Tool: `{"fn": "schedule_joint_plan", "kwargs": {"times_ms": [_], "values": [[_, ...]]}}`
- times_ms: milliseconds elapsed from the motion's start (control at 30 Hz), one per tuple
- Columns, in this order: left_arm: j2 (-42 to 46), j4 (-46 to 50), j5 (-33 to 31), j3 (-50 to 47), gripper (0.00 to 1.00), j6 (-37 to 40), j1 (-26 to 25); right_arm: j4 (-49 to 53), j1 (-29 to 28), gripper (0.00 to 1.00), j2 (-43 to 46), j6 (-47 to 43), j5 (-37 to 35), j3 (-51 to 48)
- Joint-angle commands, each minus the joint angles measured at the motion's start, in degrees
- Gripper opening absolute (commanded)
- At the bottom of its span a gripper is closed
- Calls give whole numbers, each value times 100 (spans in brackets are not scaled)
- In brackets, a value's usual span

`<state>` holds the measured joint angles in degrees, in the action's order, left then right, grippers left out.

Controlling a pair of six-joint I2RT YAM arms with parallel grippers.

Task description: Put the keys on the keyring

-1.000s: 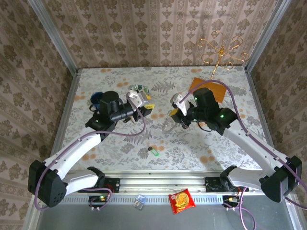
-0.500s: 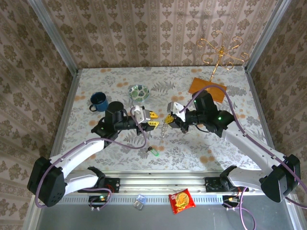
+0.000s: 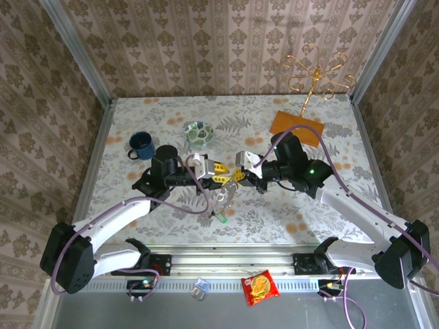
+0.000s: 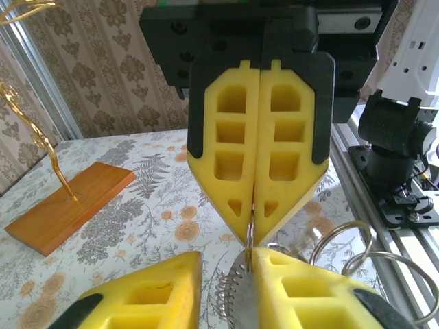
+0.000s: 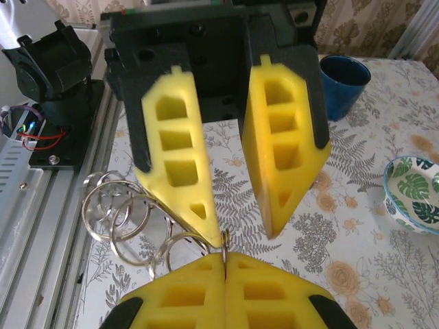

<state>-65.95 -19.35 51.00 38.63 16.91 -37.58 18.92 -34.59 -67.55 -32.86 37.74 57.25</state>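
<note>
The keyring, a bunch of several linked silver loops, hangs above the middle of the table between my two grippers. My right gripper is shut on one loop of the keyring, pinched at the tips. My left gripper faces it tip to tip. Its fingers stand apart, and a metal loop rests against the inner face of the right finger. One key with a green head lies on the table just below the hanging loops.
A blue mug and a green-patterned bowl stand at the back left. A gold wire stand rises from an orange wooden base at the back right. A red snack packet lies on the front rail.
Both grippers came together over the table's middle, the left from near the bowl, the right carrying the keyring leftward. The left fingers have narrowed around a loop.
</note>
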Motion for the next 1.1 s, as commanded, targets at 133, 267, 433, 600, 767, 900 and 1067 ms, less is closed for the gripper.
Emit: {"fn": "schedule_joint_plan", "kwargs": {"times_ms": [133, 267, 433, 600, 767, 900, 1067], "values": [[-67, 150, 200, 0, 20, 135, -100, -345, -182, 0, 97, -44, 41, -21], [-51, 143, 154, 9, 16, 177, -141, -334, -266, 0, 32, -53, -20, 3], [-40, 1, 146, -37, 9, 199, -181, -250, -305, 0, -45, -98, -98, -3], [-10, -267, 4, -218, 0, 279, -254, -295, -286, 22, 207, -65, -600, -257], [106, -468, -345, -497, 0, 552, -434, -535, -216, 35, 857, 127, -1029, -909], [170, -809, -384, -757, 0, 816, -543, -430, -224, 33, 1075, 238, -1075, -1153], [113, -1024, -355, -853, 0, 869, -626, -505, -303, 31, 1036, 247, -907, -1217]]}}
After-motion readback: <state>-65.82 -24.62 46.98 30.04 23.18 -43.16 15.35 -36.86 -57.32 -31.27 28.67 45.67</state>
